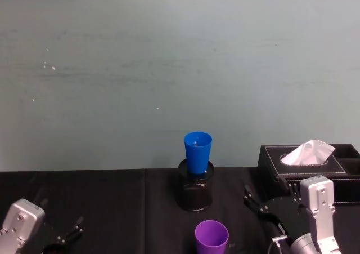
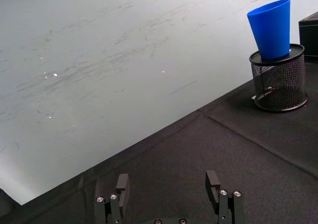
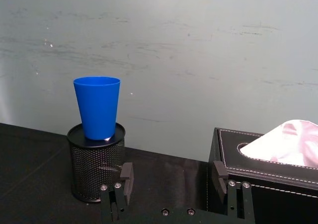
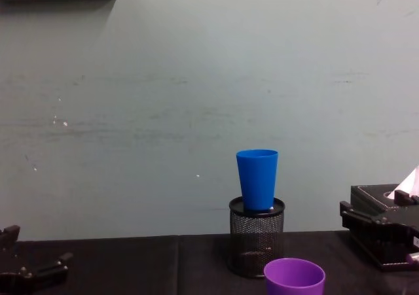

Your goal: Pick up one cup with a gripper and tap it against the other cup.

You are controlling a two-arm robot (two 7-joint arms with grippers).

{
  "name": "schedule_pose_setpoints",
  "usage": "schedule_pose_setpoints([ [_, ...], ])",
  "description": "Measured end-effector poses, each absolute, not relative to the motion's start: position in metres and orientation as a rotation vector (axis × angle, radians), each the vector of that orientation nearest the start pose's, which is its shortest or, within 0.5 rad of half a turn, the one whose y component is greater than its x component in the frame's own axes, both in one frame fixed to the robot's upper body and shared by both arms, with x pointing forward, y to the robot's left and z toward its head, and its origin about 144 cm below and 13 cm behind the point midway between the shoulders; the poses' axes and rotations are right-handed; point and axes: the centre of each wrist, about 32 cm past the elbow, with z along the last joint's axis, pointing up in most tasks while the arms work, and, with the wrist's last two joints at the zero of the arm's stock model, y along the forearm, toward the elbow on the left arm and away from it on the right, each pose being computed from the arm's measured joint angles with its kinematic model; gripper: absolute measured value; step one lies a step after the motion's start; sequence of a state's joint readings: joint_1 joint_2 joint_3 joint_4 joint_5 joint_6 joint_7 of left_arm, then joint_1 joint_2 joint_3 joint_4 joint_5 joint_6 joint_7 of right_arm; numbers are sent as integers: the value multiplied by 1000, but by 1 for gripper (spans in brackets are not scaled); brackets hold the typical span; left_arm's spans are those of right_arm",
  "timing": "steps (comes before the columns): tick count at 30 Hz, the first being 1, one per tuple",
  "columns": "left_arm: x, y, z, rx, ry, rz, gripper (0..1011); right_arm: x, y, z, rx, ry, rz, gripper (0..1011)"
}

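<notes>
The blue cup [image 1: 198, 151] stands upright on top of a black mesh pen holder [image 1: 196, 191]. The holder sits on the black surface [image 1: 112, 209], close to the pale green wall [image 1: 169, 62]. In the head view they are near the middle, a little toward 6 o'clock.

The purple cup [image 1: 211, 237] stands upright on the surface, open end up. It is at 6 o'clock from the pen holder, nearer to the robot and a tiny bit to the right. The two cups are apart and do not touch.

The left pincer [image 2: 169, 189] is low at about 8 o'clock in the head view, well away from both cups. Its two fingers are spread wide apart and there is nothing between them. From its wrist view the blue cup is far off.

The right pincer [image 3: 174, 179] is low at about 4 o'clock in the head view, to the right of the purple cup. Its fingers are also spread wide and it has hold of nothing. It does not touch either cup.

A black tissue box [image 1: 306, 161] with a white tissue [image 1: 308, 151] poking out sits at 3 o'clock from the pen holder, just behind the right pincer.
</notes>
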State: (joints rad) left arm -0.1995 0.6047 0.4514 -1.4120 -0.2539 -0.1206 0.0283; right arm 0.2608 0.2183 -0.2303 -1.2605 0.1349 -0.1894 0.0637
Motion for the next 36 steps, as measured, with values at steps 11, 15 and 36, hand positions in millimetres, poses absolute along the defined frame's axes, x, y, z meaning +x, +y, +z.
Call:
schedule_pose_setpoints([
  [11,489,310,1140,304,-285,1248,1000,526,-244,1133,-21,-174,-1339,1003],
  [15,489,310,1140,304,-285,1248,1000,526,-244,1133,-21,-174,-1339,1003],
  [36,489,310,1140,304,-285,1248,1000,526,-244,1133,-21,-174,-1339,1003],
])
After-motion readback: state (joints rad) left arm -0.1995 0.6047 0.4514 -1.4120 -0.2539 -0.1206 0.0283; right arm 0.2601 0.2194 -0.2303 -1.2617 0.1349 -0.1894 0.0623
